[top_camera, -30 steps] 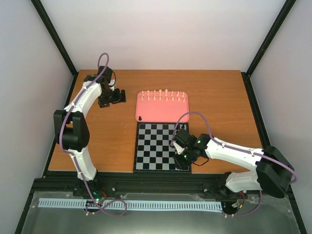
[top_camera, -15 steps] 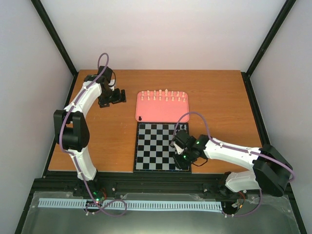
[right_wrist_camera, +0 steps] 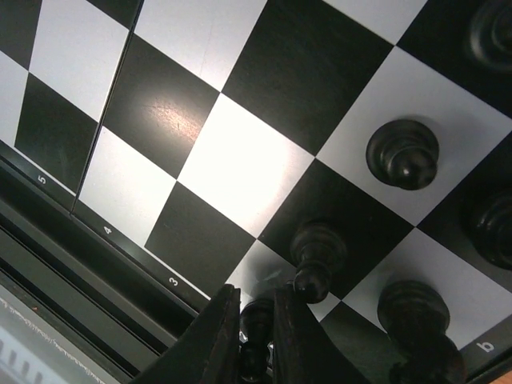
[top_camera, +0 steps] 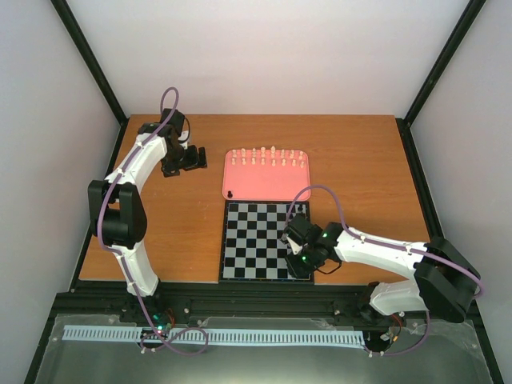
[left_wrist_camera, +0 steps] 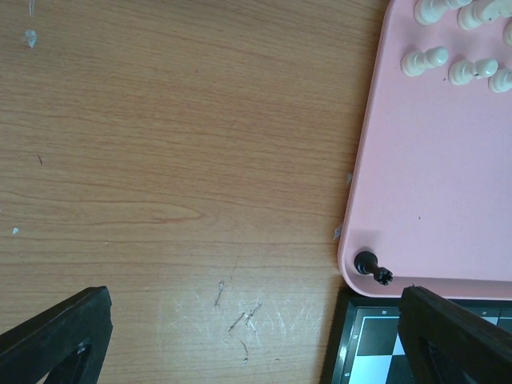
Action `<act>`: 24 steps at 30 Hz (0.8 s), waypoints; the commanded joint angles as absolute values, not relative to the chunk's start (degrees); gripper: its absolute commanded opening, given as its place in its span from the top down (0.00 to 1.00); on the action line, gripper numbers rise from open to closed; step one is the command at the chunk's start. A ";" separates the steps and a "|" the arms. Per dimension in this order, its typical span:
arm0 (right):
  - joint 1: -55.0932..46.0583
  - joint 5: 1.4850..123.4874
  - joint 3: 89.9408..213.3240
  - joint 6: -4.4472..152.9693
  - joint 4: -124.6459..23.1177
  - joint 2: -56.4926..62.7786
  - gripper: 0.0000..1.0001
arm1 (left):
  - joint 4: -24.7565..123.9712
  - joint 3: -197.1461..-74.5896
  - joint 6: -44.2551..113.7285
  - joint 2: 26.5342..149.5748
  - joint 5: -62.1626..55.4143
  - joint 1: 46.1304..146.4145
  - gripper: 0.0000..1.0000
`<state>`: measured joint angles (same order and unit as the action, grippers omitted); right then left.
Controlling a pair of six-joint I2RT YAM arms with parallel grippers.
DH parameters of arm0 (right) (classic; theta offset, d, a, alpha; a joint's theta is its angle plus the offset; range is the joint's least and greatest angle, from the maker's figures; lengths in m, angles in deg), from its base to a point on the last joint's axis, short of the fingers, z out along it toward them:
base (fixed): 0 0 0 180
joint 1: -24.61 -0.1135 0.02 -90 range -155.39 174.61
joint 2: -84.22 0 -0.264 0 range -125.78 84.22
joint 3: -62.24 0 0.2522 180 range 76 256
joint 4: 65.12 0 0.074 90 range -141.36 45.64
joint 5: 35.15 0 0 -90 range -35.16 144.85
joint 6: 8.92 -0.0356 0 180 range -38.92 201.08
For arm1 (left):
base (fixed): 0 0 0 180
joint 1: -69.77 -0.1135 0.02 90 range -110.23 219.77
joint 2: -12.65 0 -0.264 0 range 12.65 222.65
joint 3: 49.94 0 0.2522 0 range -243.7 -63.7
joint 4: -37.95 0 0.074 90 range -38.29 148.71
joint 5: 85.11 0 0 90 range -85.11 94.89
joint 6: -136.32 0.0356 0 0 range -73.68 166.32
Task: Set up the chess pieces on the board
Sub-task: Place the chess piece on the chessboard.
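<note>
Top external: pink tray [top_camera: 272, 186] behind board [top_camera: 252, 240] holds cream pieces [top_camera: 264, 157] in rows, plus lone black piece [top_camera: 230, 194] at near-left corner. Left wrist: L gripper [left_wrist_camera: 256, 344] jaws wide apart over table [left_wrist_camera: 160, 160]. Right wrist: R gripper [right_wrist_camera: 256, 336] fingers flank a dark piece [right_wrist_camera: 256, 320] on board's edge; clamped or not, can't tell.

Small pale coordinate marks are printed on the dark border of the board [right_wrist_camera: 240, 172], seen from the right wrist: 5, 4 and 3 along its lower-left edge, and near the lower-right corner a single letter, probably b.
</note>
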<state>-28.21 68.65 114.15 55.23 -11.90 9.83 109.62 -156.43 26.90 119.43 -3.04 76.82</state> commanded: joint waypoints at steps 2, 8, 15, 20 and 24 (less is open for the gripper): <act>-28.74 67.97 115.14 55.85 -13.21 9.31 0.85 | 108.84 -156.38 26.26 118.21 -2.81 76.45 0.00; -28.74 69.08 116.41 56.77 -13.27 8.84 0.85 | 108.84 -156.25 26.22 118.28 -2.85 76.42 0.00; -28.73 69.70 118.47 57.22 -9.83 11.57 0.81 | 108.84 -156.29 26.21 118.21 -2.86 76.45 0.00; -28.76 70.27 121.95 57.77 -5.82 13.43 0.81 | 108.93 -156.49 26.27 118.21 -2.97 76.40 0.00; -28.74 68.09 129.18 59.73 -1.12 13.49 0.71 | 109.02 -156.83 26.17 118.12 -3.24 76.37 0.00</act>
<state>-28.21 69.83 122.26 57.46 -5.71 12.39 109.58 -156.16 26.90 119.43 -3.06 76.82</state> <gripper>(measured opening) 0.218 0.998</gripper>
